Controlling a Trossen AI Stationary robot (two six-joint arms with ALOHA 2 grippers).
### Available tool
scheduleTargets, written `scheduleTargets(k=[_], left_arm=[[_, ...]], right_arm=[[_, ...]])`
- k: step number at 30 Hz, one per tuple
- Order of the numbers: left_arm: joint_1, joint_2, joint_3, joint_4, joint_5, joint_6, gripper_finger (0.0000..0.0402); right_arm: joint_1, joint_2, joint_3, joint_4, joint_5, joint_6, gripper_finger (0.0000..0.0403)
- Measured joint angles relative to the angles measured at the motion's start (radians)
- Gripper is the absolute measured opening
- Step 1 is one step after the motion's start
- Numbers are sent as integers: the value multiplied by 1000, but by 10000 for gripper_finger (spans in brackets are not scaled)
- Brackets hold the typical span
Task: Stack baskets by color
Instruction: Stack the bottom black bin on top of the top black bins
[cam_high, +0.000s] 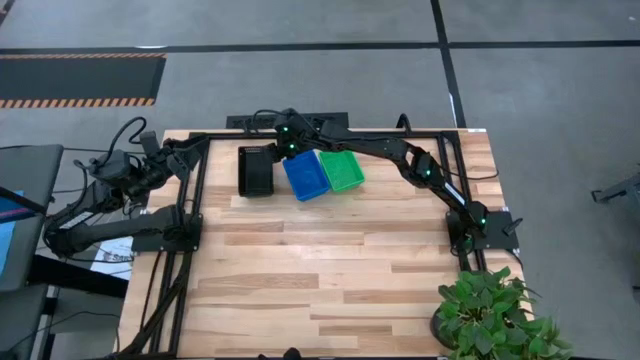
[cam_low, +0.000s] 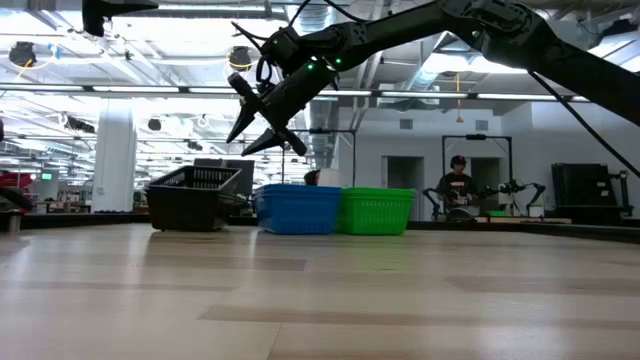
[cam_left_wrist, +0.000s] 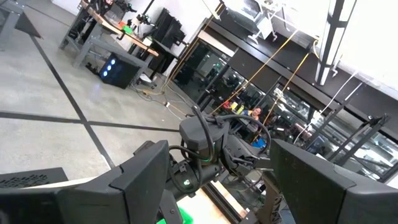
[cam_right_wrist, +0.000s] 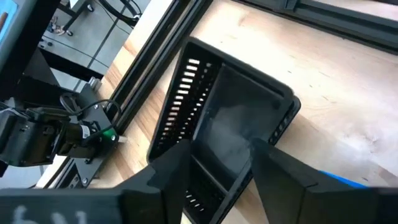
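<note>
Black, blue and green baskets stand side by side at the table's far edge, one black basket (cam_high: 256, 170) (cam_low: 192, 197) tilted inside another. In the low view the upper black basket's rim slants. My right gripper (cam_low: 262, 120) (cam_right_wrist: 221, 168) hangs open above the black baskets' far end, slanting down, with nothing between its fingers. At the table's left edge my left gripper (cam_left_wrist: 217, 149) waits, folded back on its arm, open and holding nothing.
A potted plant (cam_high: 495, 320) stands at the near right corner. Black frame rails (cam_high: 195, 200) run along the table's left and far edges. Bare wooden tabletop (cam_high: 330, 280) fills the middle and near side. A person (cam_low: 457, 185) sits far behind the table.
</note>
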Motion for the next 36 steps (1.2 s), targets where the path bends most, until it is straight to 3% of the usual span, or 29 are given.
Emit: scheduleTargets(k=[11,17,25,36], left_arm=[[0,0,0,-49,0,-12,267],[0,0,0,-78,-2,-20,268],[0,0,0,-87,-39,-20,268],[0,0,0,-87,-51,-27,267]], right_arm=[[-26,-4,26,32,-11,-28,223],[-68,-37,21,68,0,-31,213],[-31,39,19,103,61,-33,199],[-32,95,11,71,-27,0,192]])
